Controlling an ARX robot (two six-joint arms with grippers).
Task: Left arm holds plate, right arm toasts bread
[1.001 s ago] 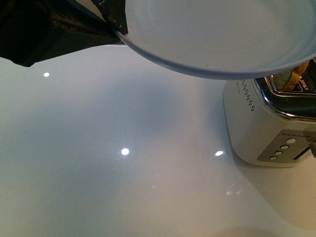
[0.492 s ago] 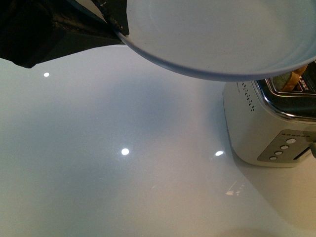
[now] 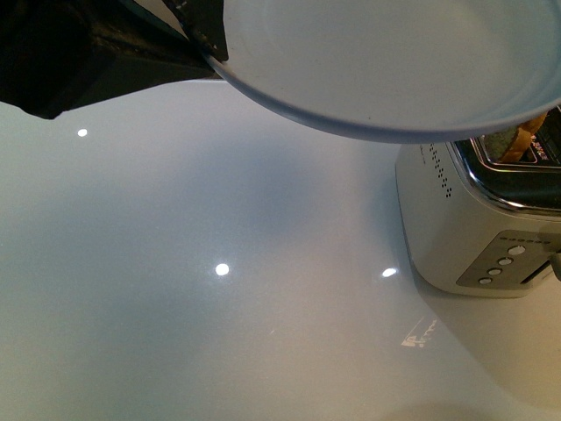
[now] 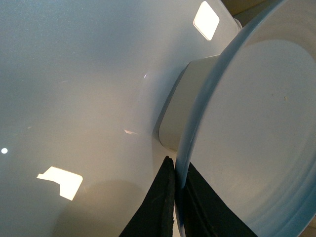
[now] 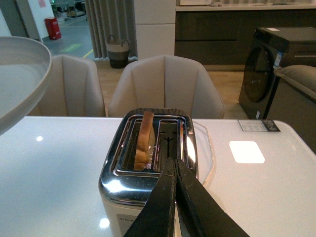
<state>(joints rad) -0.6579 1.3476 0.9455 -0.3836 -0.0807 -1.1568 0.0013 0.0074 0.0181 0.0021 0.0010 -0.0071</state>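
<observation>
The pale grey-blue plate point(image 3: 394, 61) hangs in the air above the table, over the toaster's far left corner, with my left gripper point(image 3: 209, 46) shut on its rim. In the left wrist view the black fingers point(image 4: 160, 207) pinch the plate's edge point(image 4: 197, 128) from both sides. The bread point(image 5: 144, 138) stands upright in one slot of the chrome toaster point(image 5: 148, 168), its crust top poking out; its tip also shows under the plate point(image 3: 517, 140). My right gripper point(image 5: 174, 165) is shut with nothing in it, just above the toaster's front end, beside the empty slot.
The toaster point(image 3: 465, 228) sits at the right of the glossy white table point(image 3: 219, 333), its button panel facing the near edge. Beyond the table stand beige chairs point(image 5: 165, 84) and a dark cabinet point(image 5: 276, 64). The plate's rim point(image 5: 19, 84) reaches in left of the toaster.
</observation>
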